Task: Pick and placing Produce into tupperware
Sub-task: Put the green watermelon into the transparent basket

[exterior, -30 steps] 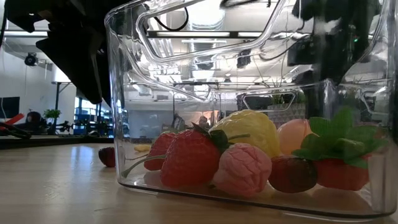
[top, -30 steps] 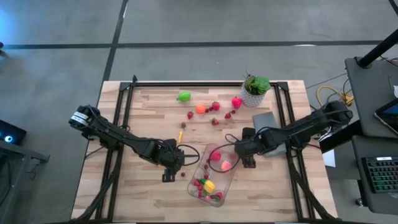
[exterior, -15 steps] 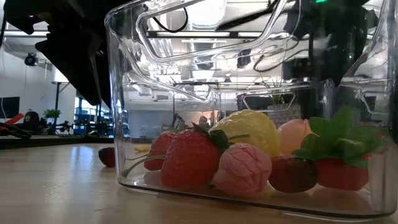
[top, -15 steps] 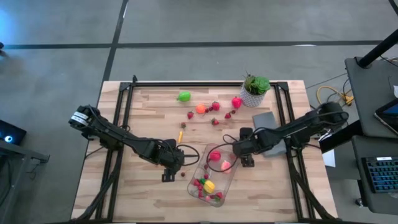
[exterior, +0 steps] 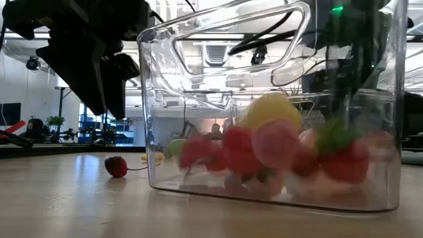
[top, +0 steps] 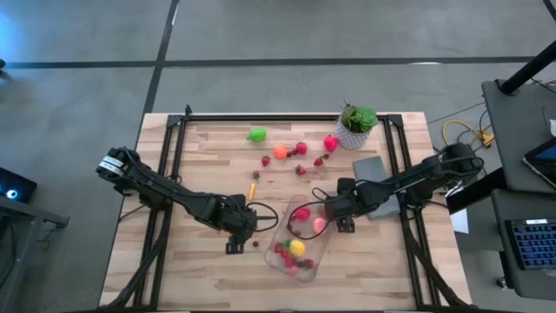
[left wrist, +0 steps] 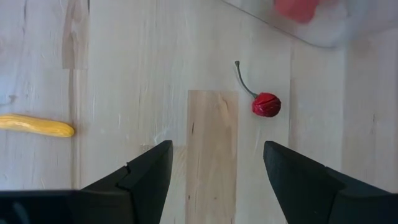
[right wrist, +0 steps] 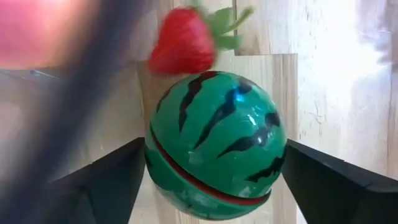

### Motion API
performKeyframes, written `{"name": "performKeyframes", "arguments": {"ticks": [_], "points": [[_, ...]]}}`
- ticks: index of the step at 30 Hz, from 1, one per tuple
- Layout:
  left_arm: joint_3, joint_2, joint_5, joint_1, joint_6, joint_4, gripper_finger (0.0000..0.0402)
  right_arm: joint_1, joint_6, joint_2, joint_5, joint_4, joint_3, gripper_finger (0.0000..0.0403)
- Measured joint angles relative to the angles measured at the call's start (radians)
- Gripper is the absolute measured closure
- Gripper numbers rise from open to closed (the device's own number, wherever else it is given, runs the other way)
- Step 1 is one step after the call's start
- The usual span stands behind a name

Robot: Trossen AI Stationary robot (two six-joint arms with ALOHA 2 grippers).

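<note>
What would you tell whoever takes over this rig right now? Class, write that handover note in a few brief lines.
Left hand: open, hovering over the table above a cherry, beside the tupperware.
Right hand: at the tupperware's rim, shut on a toy watermelon.
Done: several berries and a yellow fruit are in the tupperware.
Left: the watermelon, the cherry, and the loose produce near the plant.
</note>
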Motion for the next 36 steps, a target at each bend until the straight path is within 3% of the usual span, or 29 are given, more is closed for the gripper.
{"name": "performKeyframes", "arguments": {"ticks": [4,28,36], "points": [[-0.001,0.0,0.0,0.0,0.0,0.0,0.0164,0.0,0.004,-0.019,0.0,0.003,0.0,0.0077],[-0.002,0.0,0.0,0.0,-0.001,0.0,0.0164,0.0,0.065,-0.026,-0.001,0.002,0.001,0.0081],[-0.003,-0.001,0.0,0.0,-0.001,-0.001,0.0164,0.0,0.066,-0.042,-0.031,0.003,0.002,0.0127]]}}
